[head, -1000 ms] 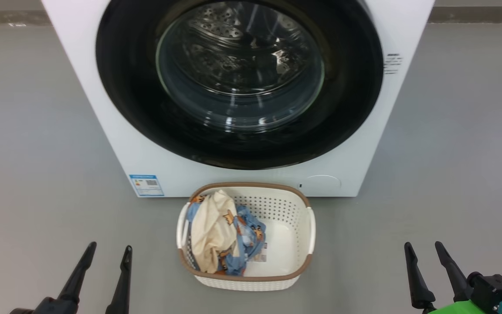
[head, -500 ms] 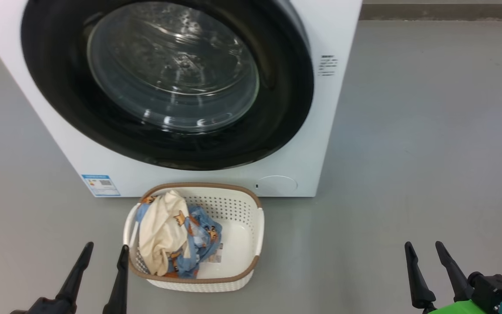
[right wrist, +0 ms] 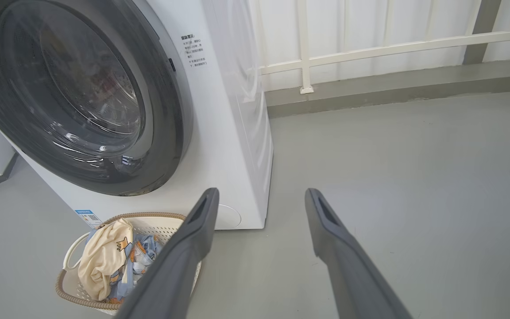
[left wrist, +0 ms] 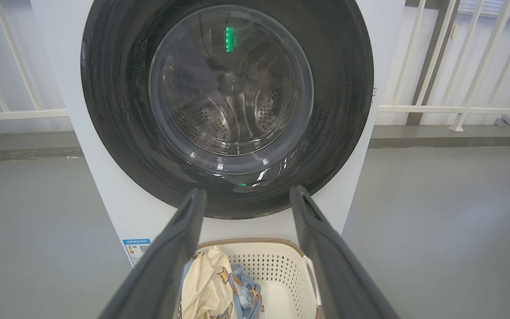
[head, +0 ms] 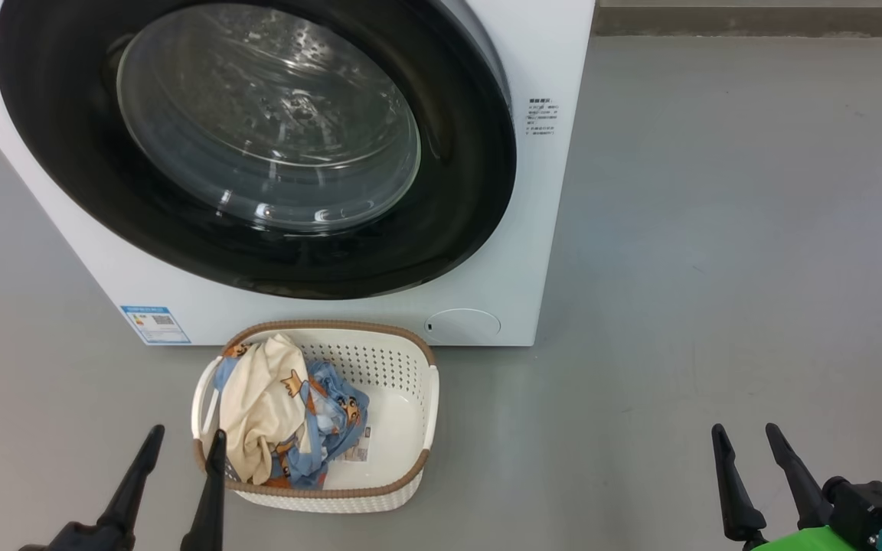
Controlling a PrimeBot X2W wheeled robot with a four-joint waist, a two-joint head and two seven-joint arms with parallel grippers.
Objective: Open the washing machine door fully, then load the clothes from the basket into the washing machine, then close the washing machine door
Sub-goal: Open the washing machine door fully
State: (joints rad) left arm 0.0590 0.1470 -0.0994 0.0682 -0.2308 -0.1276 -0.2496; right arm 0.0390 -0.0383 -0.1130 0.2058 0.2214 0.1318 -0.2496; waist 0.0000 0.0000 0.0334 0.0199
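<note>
— grey floor (head: 717,229). door?
— the washing machine door (head: 464,207) is shut on the washing machine (head: 556,252); the basket (head: 432,398) of clothes (head: 261,405) sits at its six o'clock.
— grippers?
— left gripper (head: 187,432) and right gripper (head: 743,428) both spread, empty. the right should likely hook that door's three o'clock edge and swing it wide. any handle is hard to make out; machine's top cut off.

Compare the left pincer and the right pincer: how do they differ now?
The left pincer lines up with the basket and the washing machine door; the right pincer points at bare floor right of the washing machine. The left pincer is beside the basket, the right pincer far from it. Both are open and empty.
</note>
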